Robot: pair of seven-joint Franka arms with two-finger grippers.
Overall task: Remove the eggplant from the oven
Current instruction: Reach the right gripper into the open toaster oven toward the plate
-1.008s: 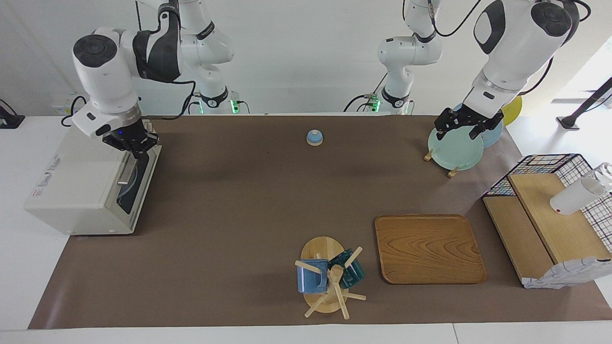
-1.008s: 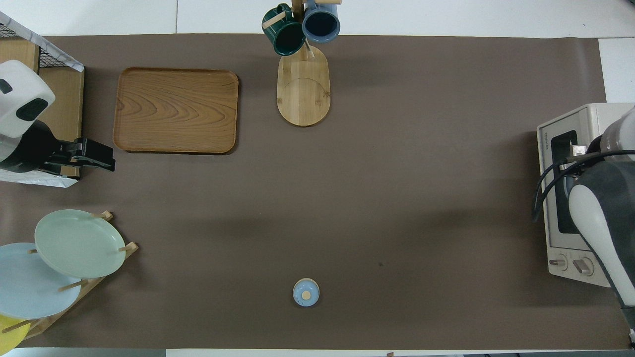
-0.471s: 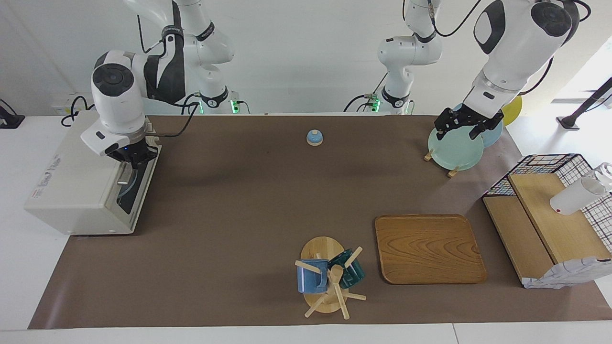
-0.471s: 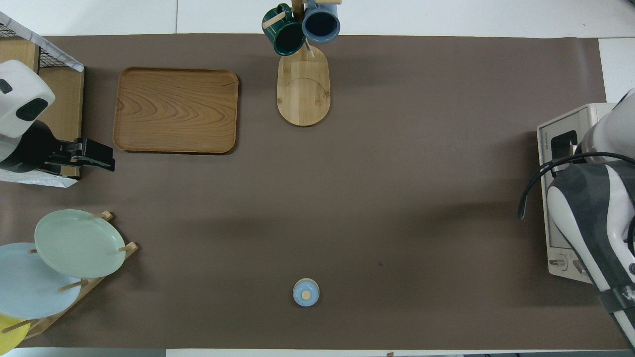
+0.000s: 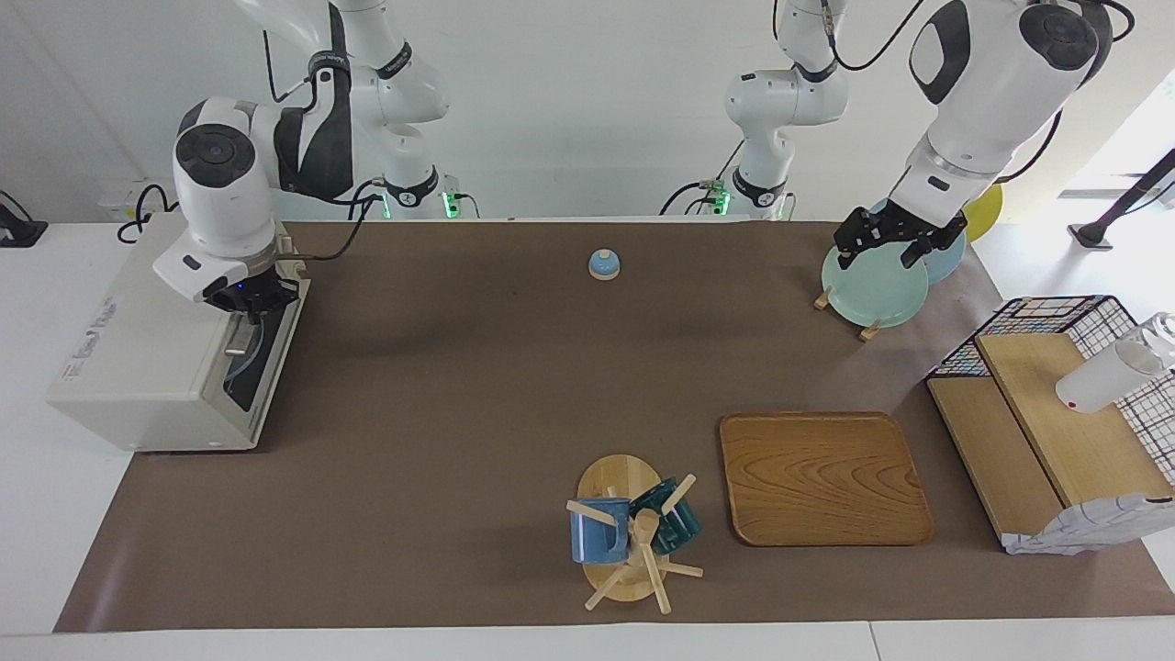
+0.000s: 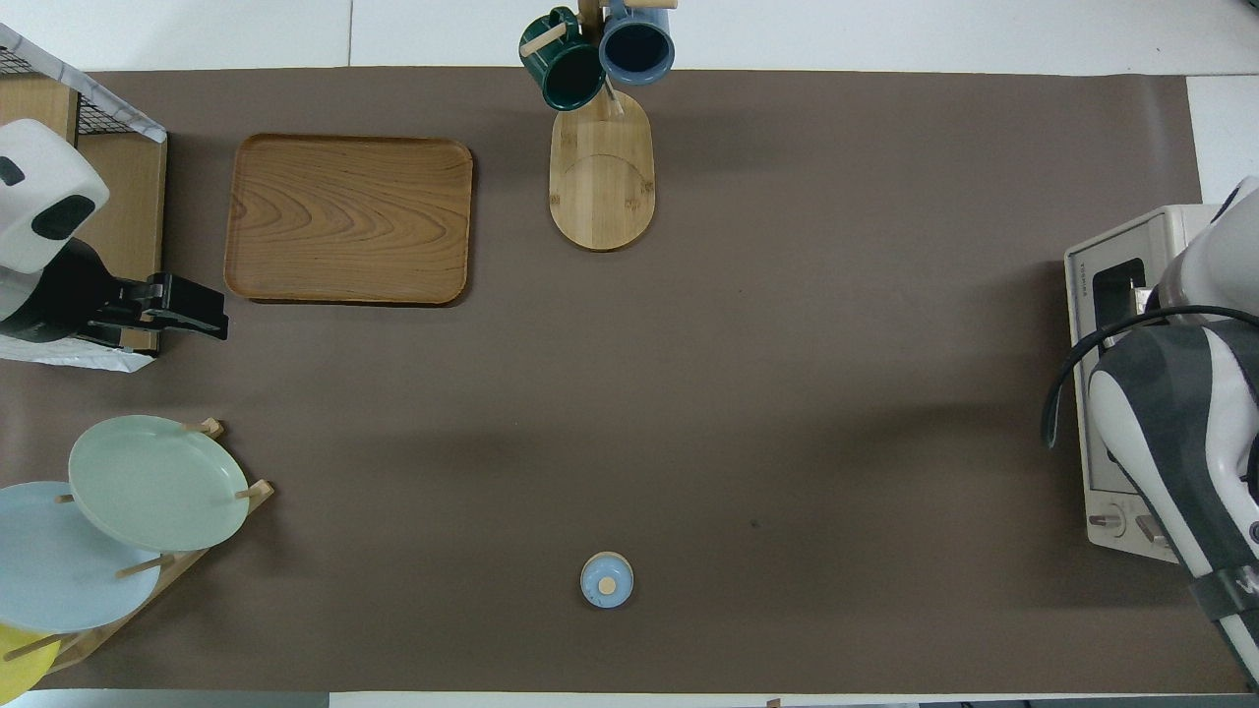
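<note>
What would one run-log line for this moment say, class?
stage: opening oven | right gripper: shut, at door handle | left gripper: open, waiting between plates and tray | door: closed | eggplant: unseen

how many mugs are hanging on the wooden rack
2, both on the pegs of the mug rack at the table edge farthest from the robots: a blue mug and a dark green mug beside it. No more show.

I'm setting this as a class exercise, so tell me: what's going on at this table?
The right gripper, shut, is at the handle on the closed door of the oven at the right arm's end of the table. No eggplant shows. The left gripper waits open above the table between the plates in their rack and the tray.
</note>
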